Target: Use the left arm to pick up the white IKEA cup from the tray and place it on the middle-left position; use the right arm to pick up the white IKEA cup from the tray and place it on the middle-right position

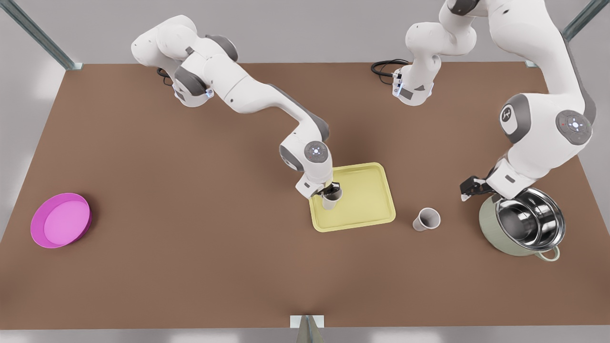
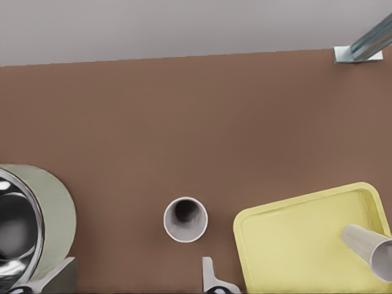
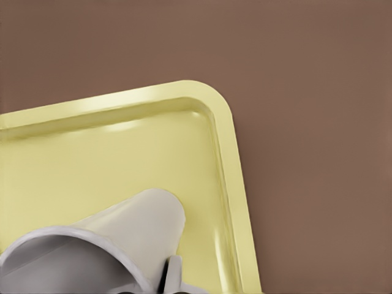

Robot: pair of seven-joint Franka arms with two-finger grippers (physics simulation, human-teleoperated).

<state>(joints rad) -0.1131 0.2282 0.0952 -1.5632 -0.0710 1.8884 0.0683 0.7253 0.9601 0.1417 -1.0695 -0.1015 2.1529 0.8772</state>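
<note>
The pale yellow tray (image 1: 369,190) lies mid-table. A white cup (image 1: 330,200) stands on its front-left part, and my right gripper (image 1: 332,191), on the arm at the front view's left, is shut on this cup's rim. Up close, one finger (image 3: 174,272) presses the cup's wall (image 3: 131,223) above the tray (image 3: 92,147). A second white cup (image 1: 427,219) stands upright on the bare table to the right of the tray. My left gripper (image 1: 469,188) hangs open next to the pot. Its fingers (image 2: 211,275) are spread wide, short of that cup (image 2: 185,218).
A pale green pot (image 1: 491,228) with a bare steel inside (image 1: 531,224) sits at the front view's right, under the left arm. A magenta bowl (image 1: 61,220) sits far left. A black cable (image 1: 386,66) lies at the back edge.
</note>
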